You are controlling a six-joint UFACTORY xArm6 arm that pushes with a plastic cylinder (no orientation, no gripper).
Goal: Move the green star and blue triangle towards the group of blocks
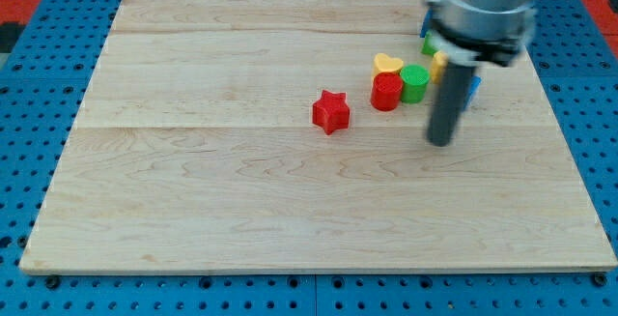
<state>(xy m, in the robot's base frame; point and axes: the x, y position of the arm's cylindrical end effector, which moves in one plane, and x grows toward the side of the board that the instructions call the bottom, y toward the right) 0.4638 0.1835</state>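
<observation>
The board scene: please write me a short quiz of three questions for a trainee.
1. True or false: the red star touches the red cylinder.
2. Which block lies directly at the view's right of the red cylinder? A) green cylinder B) yellow heart
3. Fill in: my tip rests at the view's ____ of the block group.

Key: 1 false, they lie apart; 2 A; 3 bottom right.

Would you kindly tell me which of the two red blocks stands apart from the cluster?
The red star: it sits alone toward the view's left, while the red cylinder touches the green cylinder.
</observation>
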